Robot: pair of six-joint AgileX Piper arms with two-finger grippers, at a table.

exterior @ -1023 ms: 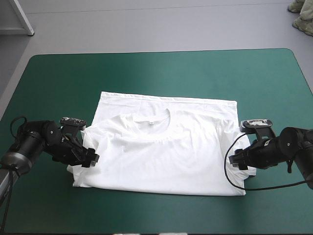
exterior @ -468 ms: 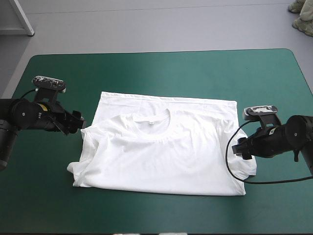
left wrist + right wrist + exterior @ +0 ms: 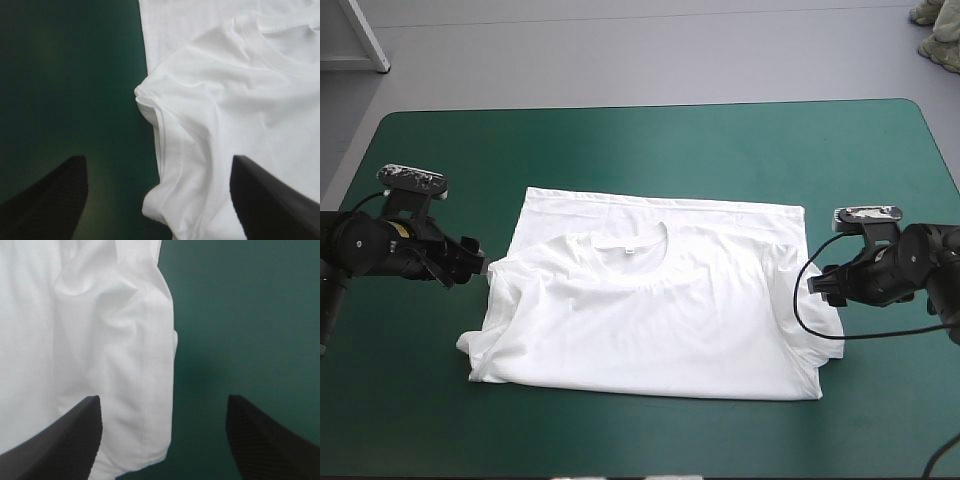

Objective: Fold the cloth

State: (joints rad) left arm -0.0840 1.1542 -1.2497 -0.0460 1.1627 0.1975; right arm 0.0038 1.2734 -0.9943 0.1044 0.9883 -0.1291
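I have the left gripper (image 3: 475, 265) raised at the frame's left, its arm lying nearly level and pointed at the T-shirt (image 3: 650, 310), which lies flat and partly folded at the middle of the teal-green tabletop (image 3: 650, 140). Its black fingers (image 3: 55, 195) stand wide apart, holding nothing, with the shirt's shoulder fold just ahead. The right gripper (image 3: 817, 285), at the frame's right, is likewise released, its fingers (image 3: 60, 440) astride the shirt's side edge. I cannot tell whether they touch it. Both arms are cut off by the frame's edges.
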